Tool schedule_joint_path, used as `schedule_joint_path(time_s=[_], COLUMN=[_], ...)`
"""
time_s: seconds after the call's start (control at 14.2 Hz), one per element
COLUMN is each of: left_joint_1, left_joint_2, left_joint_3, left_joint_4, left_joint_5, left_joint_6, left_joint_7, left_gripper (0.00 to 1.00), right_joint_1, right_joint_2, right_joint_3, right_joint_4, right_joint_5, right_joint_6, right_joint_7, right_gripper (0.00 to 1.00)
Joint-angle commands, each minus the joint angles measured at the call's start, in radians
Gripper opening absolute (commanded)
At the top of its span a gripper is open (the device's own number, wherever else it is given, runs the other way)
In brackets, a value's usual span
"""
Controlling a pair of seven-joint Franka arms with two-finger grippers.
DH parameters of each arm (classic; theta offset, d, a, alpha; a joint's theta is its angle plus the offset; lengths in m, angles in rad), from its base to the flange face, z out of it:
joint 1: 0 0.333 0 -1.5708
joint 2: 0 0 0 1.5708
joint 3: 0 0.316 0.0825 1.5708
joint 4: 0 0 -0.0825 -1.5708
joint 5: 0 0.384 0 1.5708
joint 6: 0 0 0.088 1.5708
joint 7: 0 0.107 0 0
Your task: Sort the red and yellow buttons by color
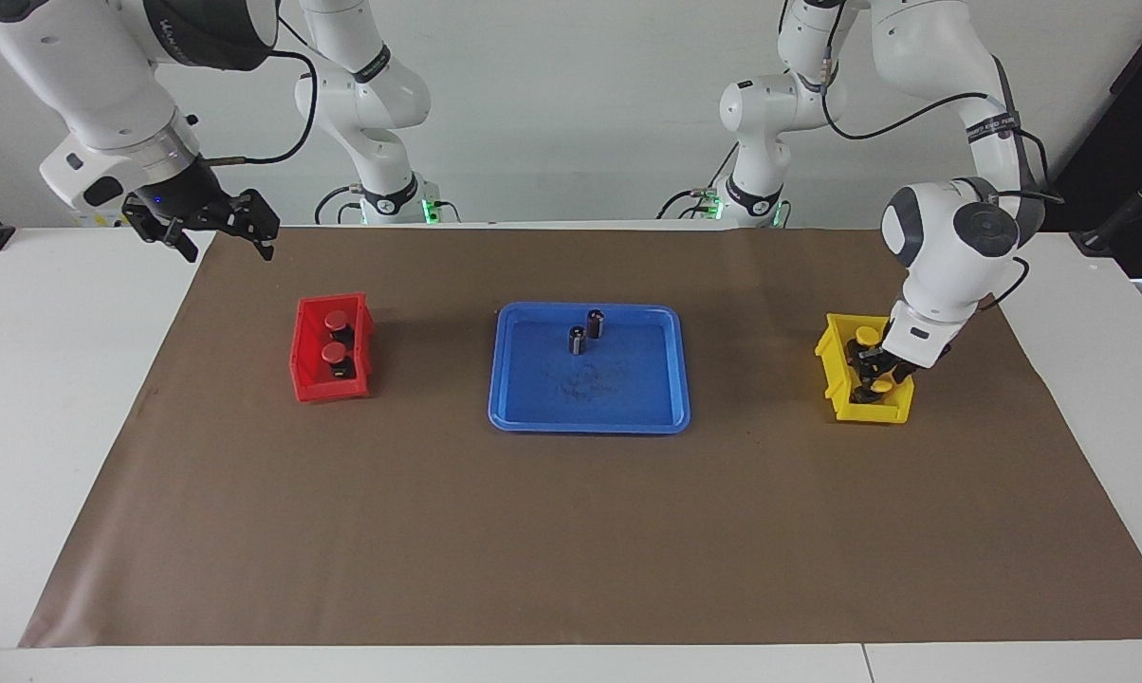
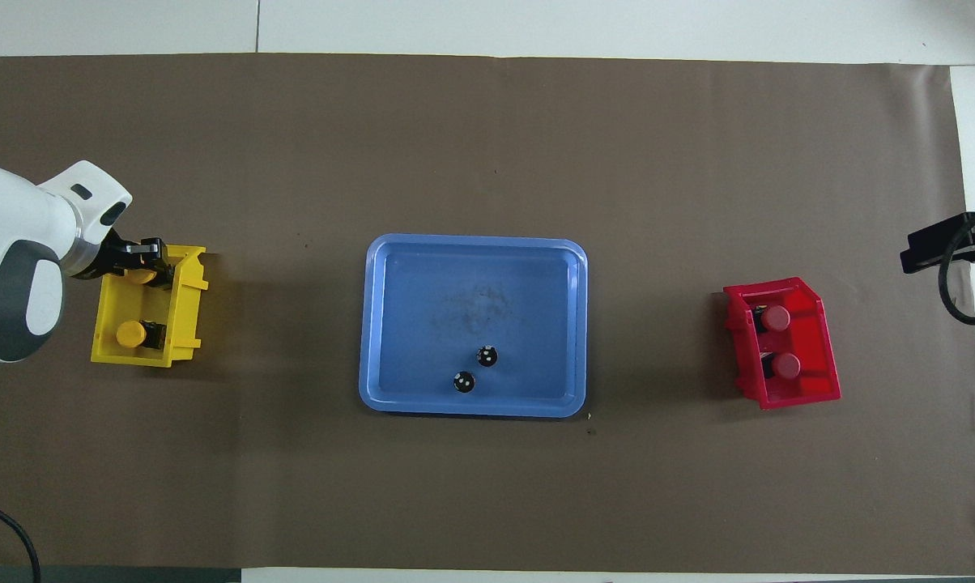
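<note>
Two red buttons (image 1: 337,321) (image 1: 333,353) stand in the red bin (image 1: 301,370) toward the right arm's end. Two yellow buttons lie in the yellow bin (image 1: 829,356) toward the left arm's end. One yellow button (image 1: 866,335) is nearer the robots, the other yellow button (image 1: 882,386) is farther. My left gripper (image 1: 870,370) hangs low inside the yellow bin, just over the farther yellow button (image 2: 141,276). My right gripper (image 1: 215,235) waits open and empty in the air over the mat's side edge, off to the side of the red bin.
A blue tray (image 1: 590,417) sits mid-table with two small dark cylinders (image 1: 596,323) (image 1: 578,340) standing in its part nearer the robots. A brown mat (image 1: 571,531) covers the table.
</note>
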Motion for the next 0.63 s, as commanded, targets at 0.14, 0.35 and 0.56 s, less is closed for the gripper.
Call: schedule_joint_path(time_s=[0.14,0.35,0.56], left_joint_1=[-0.021,-0.029,-0.046], left_joint_2=[-0.014,-0.044,-0.105], left_joint_3=[0.011,0.002,-0.001], left_joint_4=[0.100,0.148,0.153], left_joint_5=[-0.031,-0.031,-0.042], left_joint_6=[-0.148,-0.238,-0.272], left_joint_7=[0.021,0.026,0.030], left_gripper=[0.82,1.00,1.00], right_joint_1=[-0.003,-0.003,-0.005], right_joint_2=[-0.012,-0.012,-0.012], right_joint_3=[0.005,0.005,0.005], right_joint_4=[-0.010,-0.012,-0.012], right_joint_5=[-0.009,-0.009,-0.009], right_joint_6=[0.012,0.012,0.012], right_joint_7=[0.018,0.017,0.017], right_gripper=[1.00,1.00,1.00])
